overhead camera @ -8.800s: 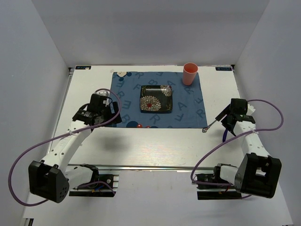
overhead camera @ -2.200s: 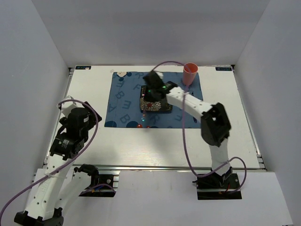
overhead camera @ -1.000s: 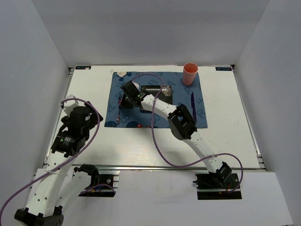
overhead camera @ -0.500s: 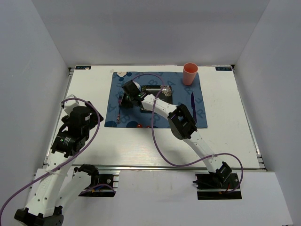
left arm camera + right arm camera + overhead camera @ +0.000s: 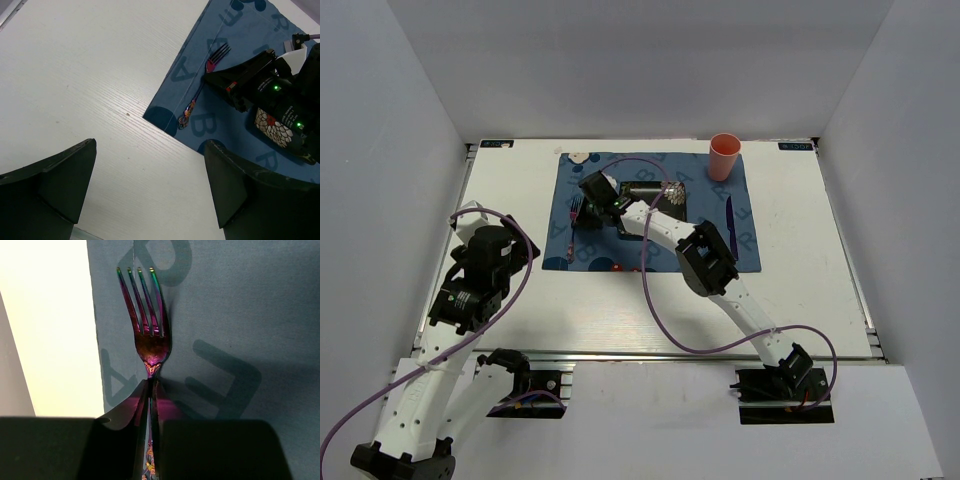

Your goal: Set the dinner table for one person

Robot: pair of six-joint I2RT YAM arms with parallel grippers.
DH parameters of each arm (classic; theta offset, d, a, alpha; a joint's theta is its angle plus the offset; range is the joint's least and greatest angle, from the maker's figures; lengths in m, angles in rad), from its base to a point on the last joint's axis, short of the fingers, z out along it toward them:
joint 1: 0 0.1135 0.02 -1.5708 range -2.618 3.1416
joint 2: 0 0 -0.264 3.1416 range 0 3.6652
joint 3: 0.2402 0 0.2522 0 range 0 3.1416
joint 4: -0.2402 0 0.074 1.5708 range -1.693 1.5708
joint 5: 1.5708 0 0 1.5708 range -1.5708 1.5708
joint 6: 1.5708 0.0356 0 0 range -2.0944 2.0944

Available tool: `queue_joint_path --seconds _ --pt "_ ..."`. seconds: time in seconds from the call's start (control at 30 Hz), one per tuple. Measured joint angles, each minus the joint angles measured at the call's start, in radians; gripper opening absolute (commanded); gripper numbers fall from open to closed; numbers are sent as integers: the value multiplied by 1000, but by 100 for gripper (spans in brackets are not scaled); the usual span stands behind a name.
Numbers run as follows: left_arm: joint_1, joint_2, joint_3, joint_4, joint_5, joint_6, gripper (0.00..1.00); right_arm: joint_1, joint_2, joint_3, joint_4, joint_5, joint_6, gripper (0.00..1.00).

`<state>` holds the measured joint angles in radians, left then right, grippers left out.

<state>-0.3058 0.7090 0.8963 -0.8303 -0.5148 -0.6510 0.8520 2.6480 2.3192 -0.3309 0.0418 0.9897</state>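
Find the left pincer (image 5: 150,150) spread wide and empty, hanging over bare table (image 5: 800,260), well left of the right pincer (image 5: 582,207). Find the fork (image 5: 149,335) lying flat on the mat (image 5: 720,245) directly under the right pincer, handle running between its narrowed jaws; cannot tell whether pinched or loose. To the right of that pincer, meet first the plate (image 5: 272,125), then a thin dark utensil (image 5: 730,212) of unclear kind, then the cup (image 5: 724,156) at the mat's far corner.

Judge the setting nearly done, with mat, plate, cup and utensil laid and the fork on its spot. Left to do: letting go, pulling clear.

Can read large letters A, B and R across the mat. Cannot read the small labels (image 5: 495,144) at the table's far corners.
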Motion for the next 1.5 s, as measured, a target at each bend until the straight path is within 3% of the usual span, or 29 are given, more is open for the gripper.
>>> queue_joint_path --seconds 0.23,0.27,0.6,0.67,0.7,0.73,0.77,0.87,1.03,1.2,1.3,1.5 --pt "0 -4 0 0 0 0 98 0 7 0 21 -12 5 26" --pt "0 -4 0 0 0 0 98 -1 7 0 23 -13 5 35" --pt "1 -5 0 0 -1 0 98 -1 -37 -54 44 -9 4 44" --pt "1 -6 0 0 -2 -1 98 -1 -100 -132 41 3 -3 56" --pt "1 -7 0 0 -3 -1 98 -1 -143 -176 46 10 -11 58" --pt "1 -8 0 0 -6 -2 98 -1 -191 -224 47 16 -22 67" --pt "1 -10 0 -1 -9 -3 98 -2 -254 -277 43 24 -30 69" --pt "-1 -13 0 -3 -23 -5 98 -6 -491 -453 50 66 -82 89" --pt "-3 0 5 -26 -35 0 98 -36 -989 -771 38 216 -267 89" --pt "-1 61 84 -106 -31 26 98 -66 -1436 -999 -111 417 -446 89" --pt "1 100 172 -159 -11 50 98 -60 -1619 -1053 -280 509 -500 89" --pt "1 146 303 -258 33 77 98 -58 -1830 -1067 -607 608 -502 89"
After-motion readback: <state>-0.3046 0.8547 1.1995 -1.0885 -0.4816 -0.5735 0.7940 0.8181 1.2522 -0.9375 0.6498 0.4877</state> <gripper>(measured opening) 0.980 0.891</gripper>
